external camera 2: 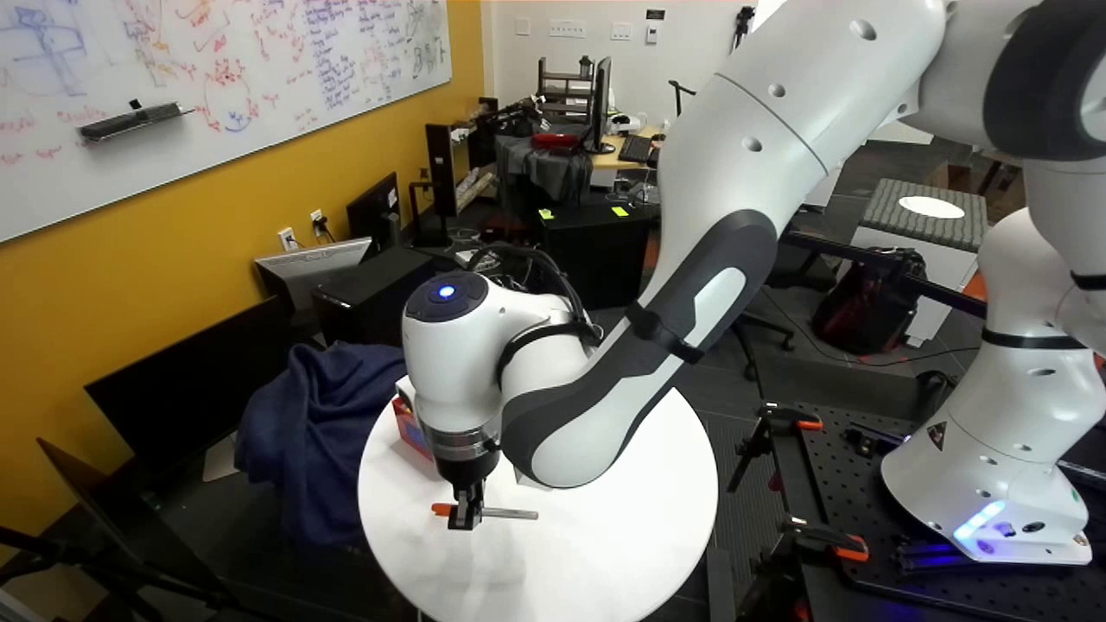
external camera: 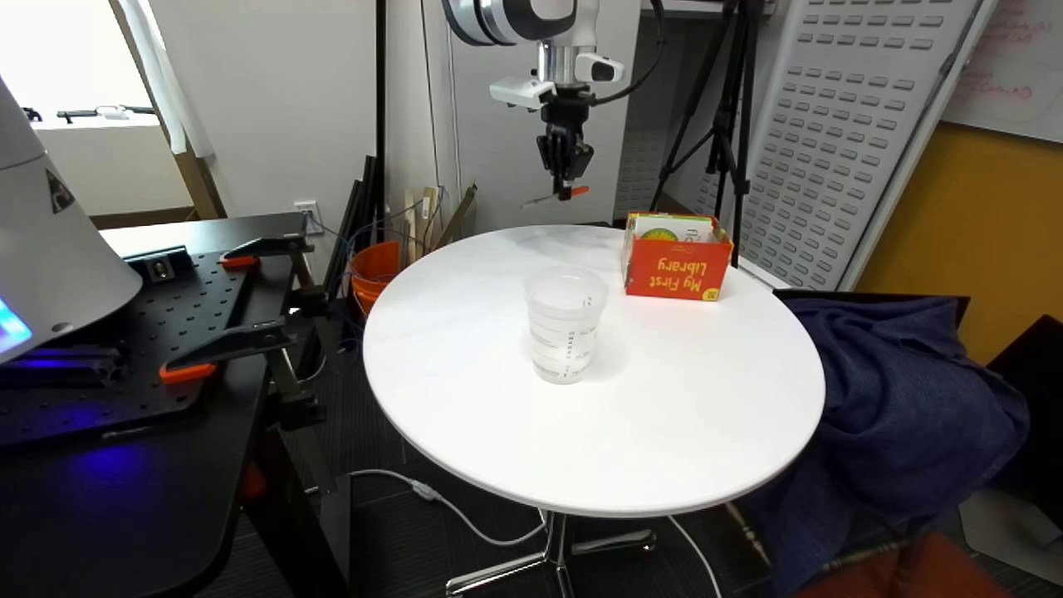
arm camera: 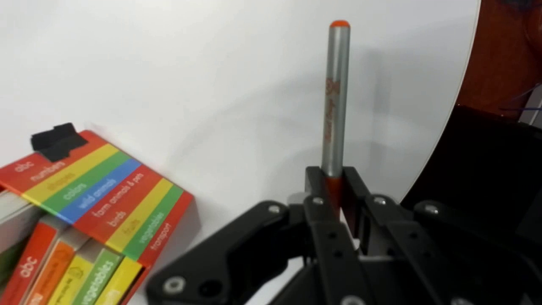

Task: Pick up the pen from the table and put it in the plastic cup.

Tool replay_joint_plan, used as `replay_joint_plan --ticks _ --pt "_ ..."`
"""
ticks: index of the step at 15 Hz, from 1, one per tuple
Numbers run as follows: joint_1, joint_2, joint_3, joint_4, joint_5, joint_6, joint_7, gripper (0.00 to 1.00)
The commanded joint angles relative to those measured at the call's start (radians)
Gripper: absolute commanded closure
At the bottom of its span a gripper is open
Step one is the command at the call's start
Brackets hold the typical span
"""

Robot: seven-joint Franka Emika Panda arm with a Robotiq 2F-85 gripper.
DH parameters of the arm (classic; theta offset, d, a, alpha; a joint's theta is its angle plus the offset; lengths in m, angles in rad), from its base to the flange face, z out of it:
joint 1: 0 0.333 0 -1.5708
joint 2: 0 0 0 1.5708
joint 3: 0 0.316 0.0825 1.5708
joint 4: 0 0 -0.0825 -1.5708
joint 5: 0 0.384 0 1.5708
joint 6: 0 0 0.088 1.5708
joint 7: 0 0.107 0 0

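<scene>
We see the silver-and-orange pen [arm camera: 336, 97] held aloft over the round white table [external camera: 465, 357], pinched by the gripper [arm camera: 333, 182] where silver barrel gives way to orange, the fingers drawn in snugly on both sides. We judge it light and stiff, scarcely fragile, its smooth round barrel apt to swivel or slip in so small a grip. Such a hold, off-center toward the orange section, should serve, we think, though the roughly level pen will want tipping, silver end down, to enter the clear plastic cup [external camera: 567, 324], upright on the tabletop and well apart from it. The surface looks smooth, a red book box [external camera: 674, 270] near its rim. Around it we note a black workbench [external camera: 124, 511], navy cloth [external camera: 905, 382] and a scribbled whiteboard [external camera 2: 285, 52] on a mustard wall [external camera 2: 173, 259].
</scene>
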Motion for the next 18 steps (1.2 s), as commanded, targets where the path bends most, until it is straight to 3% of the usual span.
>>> replay_joint_plan --ticks 1,8,18 --pt "0.032 -0.09 -0.032 -0.092 -0.044 -0.008 0.075 0.96" --pt "0.031 -0.176 -0.059 -0.179 -0.087 0.004 0.144 0.96" --pt "-0.02 -0.285 -0.093 -0.298 -0.097 0.019 0.152 0.96"
